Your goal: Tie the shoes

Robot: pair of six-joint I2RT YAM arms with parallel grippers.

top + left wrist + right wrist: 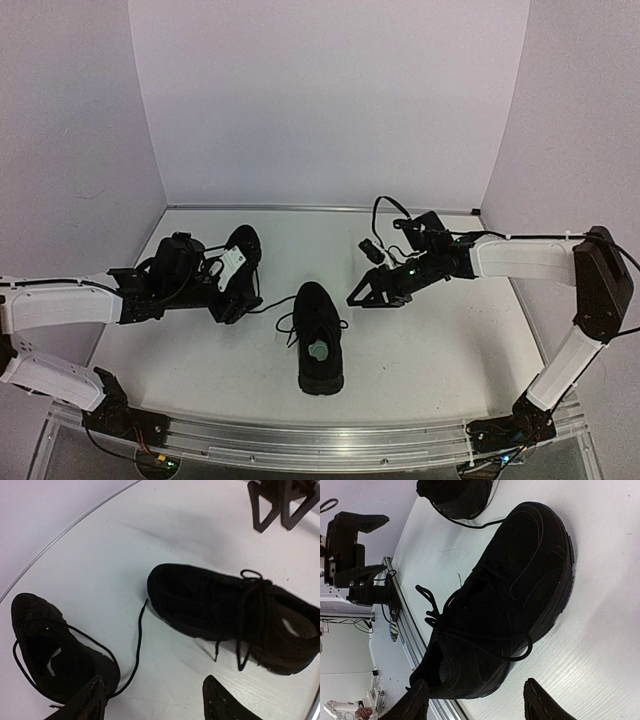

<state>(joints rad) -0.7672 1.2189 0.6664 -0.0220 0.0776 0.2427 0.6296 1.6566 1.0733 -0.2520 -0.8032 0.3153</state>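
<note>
shoes: 2, centre shoe (320,345), left shoe (245,245) | claws: 2 | left claw (155,690) wide, empty | right claw (476,687) wide, empty

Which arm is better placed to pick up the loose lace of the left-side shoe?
Left. The left gripper, open, sits right beside the left-side shoe, with the loose lace just ahead of it. The right gripper hangs beyond the centre shoe.

From my left wrist I see my gripper (155,705), its fingers (87,700) spread wide above the table (100,555). One shoe (50,650) sits by the left finger. Its loose lace (138,640) trails toward the toe of the other shoe (225,610), which shows a pale patch inside.
</note>
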